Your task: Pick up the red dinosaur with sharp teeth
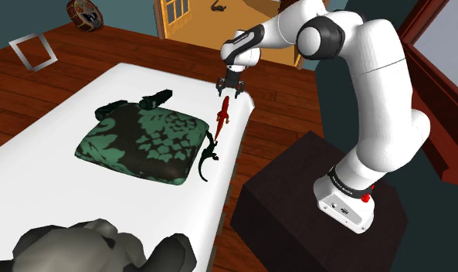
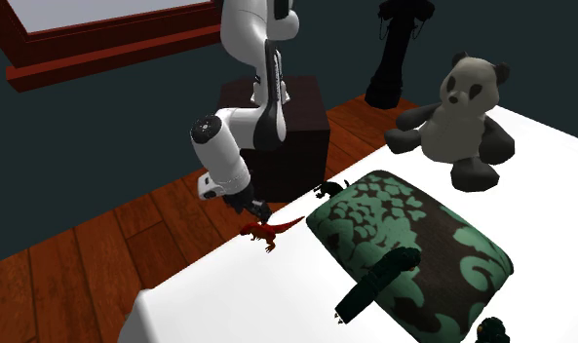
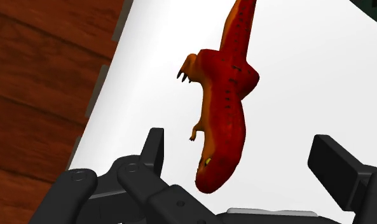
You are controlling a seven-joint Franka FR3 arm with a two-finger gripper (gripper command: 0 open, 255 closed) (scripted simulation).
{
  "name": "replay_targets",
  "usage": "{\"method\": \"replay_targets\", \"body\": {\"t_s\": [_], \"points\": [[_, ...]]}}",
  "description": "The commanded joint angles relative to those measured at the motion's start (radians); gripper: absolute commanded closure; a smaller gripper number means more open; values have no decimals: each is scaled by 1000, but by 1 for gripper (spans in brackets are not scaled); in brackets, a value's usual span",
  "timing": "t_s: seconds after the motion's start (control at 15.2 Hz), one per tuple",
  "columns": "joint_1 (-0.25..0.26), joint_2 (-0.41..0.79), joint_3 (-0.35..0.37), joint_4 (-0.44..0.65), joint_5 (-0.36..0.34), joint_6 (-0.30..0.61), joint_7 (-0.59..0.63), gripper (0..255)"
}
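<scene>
The small red toy dinosaur [image 3: 225, 114] is lying near the green patterned cushion [image 1: 146, 143], and the black gripper [image 1: 229, 87] is hovering spread over its head. It is probably light and rigid, so pinching across the thick midbody suits.

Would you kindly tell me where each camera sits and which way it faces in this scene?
Shoulder view: beside and behind the stand, looking down over the white surface; shows the arm reaching up-left to the pincer.
Second exterior view: across the surface, facing the arm; shows arm and stand, with the panda at its right.
Wrist view: on the hand, looking along the open pincer; shows both fingers.
Shared: all three see the red dinosaur.
</scene>
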Motion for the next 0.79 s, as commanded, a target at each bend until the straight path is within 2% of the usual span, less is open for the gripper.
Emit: {"method": "replay_targets", "body": {"t_s": [0.0,0.53,0.59,0.73], "points": [[-3,46,2,52,2,-5,6,0],[-8,115,9,77,9,37,-5,0],[-7,115,9,78,9,36,-4,255],[-7,116,9,80,9,36,-4,255]]}}
